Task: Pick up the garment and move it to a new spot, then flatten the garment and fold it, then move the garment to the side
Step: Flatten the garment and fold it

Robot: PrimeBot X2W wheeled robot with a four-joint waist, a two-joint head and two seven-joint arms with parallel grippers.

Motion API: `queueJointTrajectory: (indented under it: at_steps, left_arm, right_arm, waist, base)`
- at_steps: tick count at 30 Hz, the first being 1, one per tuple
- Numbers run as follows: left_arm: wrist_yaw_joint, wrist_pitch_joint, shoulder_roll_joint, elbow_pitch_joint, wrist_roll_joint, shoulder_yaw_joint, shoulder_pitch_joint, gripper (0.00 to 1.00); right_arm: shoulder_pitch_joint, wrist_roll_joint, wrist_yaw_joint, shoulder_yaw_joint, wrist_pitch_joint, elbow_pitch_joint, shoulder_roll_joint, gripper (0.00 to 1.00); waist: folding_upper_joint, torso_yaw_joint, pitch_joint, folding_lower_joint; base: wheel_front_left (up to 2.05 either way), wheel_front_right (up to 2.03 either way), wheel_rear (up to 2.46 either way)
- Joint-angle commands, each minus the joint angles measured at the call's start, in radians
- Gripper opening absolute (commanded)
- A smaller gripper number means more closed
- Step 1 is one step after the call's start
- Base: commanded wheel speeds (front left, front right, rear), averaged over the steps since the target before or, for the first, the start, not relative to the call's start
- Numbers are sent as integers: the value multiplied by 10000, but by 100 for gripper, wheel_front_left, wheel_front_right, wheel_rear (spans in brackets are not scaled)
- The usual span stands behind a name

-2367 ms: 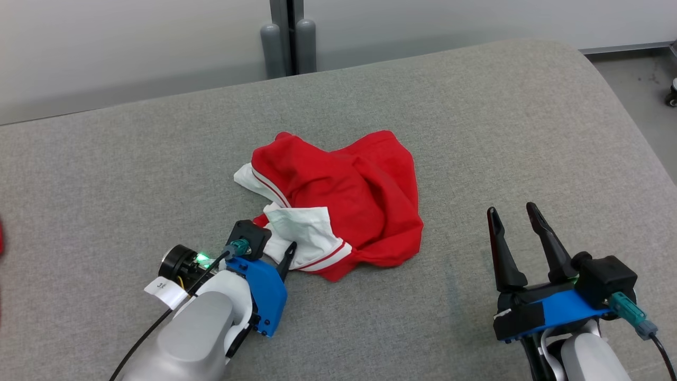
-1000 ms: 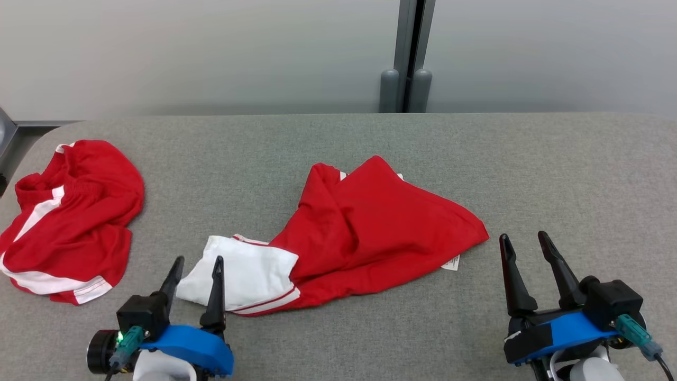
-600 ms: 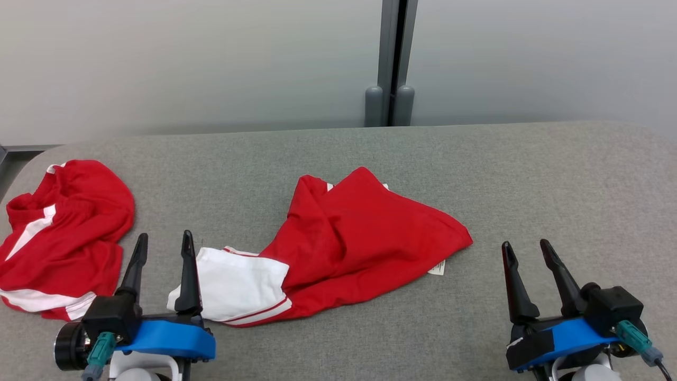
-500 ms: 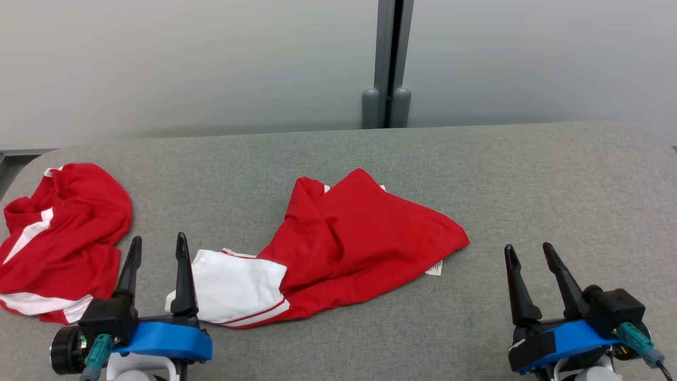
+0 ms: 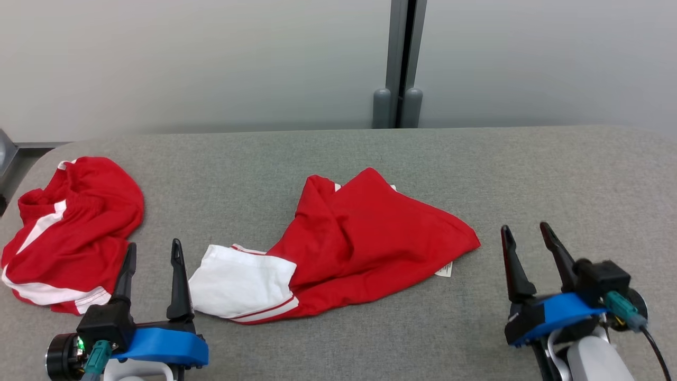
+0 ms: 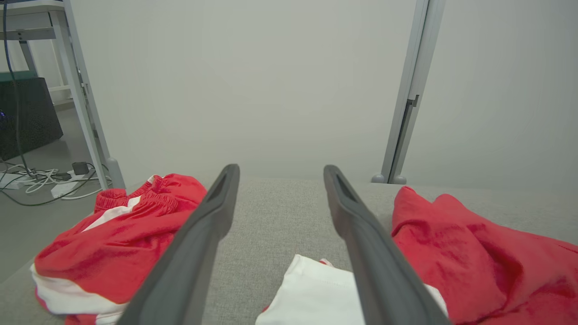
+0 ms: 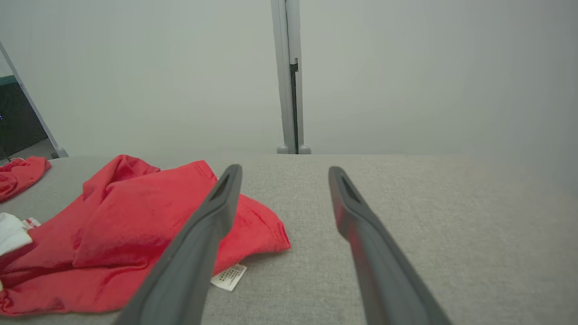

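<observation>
The garment (image 5: 365,238), red with a white sleeve (image 5: 240,283), lies stretched out and wrinkled in the middle of the grey padded table (image 5: 555,174). My left gripper (image 5: 153,244) stands open just left of the white sleeve, apart from it, holding nothing. In the left wrist view the open left gripper (image 6: 281,168) frames bare table and, at the bottom, part of the sleeve, with the red of the garment (image 6: 474,257) to its right. Right of the garment's pointed corner, my right gripper (image 5: 524,227) is open and empty. The right wrist view has the garment (image 7: 135,225) reaching from the left to between the right gripper's fingers, its label between them.
A second red and white garment (image 5: 69,227) lies crumpled at the table's far left end, close to my left gripper. A grey post (image 5: 398,63) stands against the wall behind the table. Cables (image 6: 40,180) lie on the floor beyond the left end.
The garment, bunched up at first with my left gripper at its white sleeve, now lies stretched out. My left gripper has drawn clear to the sleeve's left. The head camera has shifted.
</observation>
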Motion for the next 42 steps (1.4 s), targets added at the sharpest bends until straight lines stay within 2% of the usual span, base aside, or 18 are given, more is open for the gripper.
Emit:
queueJointTrajectory:
  at_steps: [1,8,10,11,17,27,28,29,30,34,42]
  left_arm:
    - [-69,-26,-40,-10,94,79,-12,100]
    - [-251,-26,-272,35,265,70,-355,100]
    - [-341,-26,-387,40,332,80,-526,100]
    - [-341,-26,-387,40,332,80,-526,100]
    - [-513,-26,-590,104,465,99,-743,100]
    - [-683,-26,-807,213,676,290,-794,100]
    - [-689,-26,-823,217,692,298,-805,100]
    - [-702,-26,-832,221,703,318,-804,100]
    - [-700,-26,-839,222,712,349,-794,100]
    - [-745,-26,-866,258,807,436,-648,100]
    - [-811,-26,-923,384,860,604,-383,100]
  right_arm:
    - [-543,-163,6,101,87,328,-40,100]
    - [-2149,-763,6,171,260,1929,-107,100]
    - [-2778,-990,4,-3,258,2919,-245,100]
    - [-2778,-990,4,-3,258,2919,-245,100]
    - [-3391,-1450,6,-534,183,5066,-570,100]
    - [-3453,-1655,6,-909,-13,7026,-339,100]
    - [-3441,-1629,6,-879,-14,7142,-302,63]
    - [-3474,-1583,7,-844,-22,7194,-259,35]
    - [-3526,-1520,7,-831,-34,7172,-226,0]
    - [-3491,-1213,4,-834,-59,6629,-222,0]
    - [-2046,-464,4,-677,-63,4963,-266,0]
  waist:
    - [0,123,116,1]
    - [0,582,555,1]
    - [0,852,802,1]
    - [0,852,802,1]
    - [0,1320,1166,1]
    - [0,1555,1190,1]
    - [0,1558,1181,1]
    - [0,1551,1175,1]
    - [0,1525,1166,1]
    - [0,1278,1055,1]
    - [0,542,611,1]
  base:
    - [0,0,0]
    - [0,0,0]
    - [0,0,0]
    - [0,0,0]
    - [0,0,0]
    - [0,0,0]
    - [0,0,0]
    - [0,0,0]
    - [0,0,0]
    - [0,0,0]
    - [0,0,0]
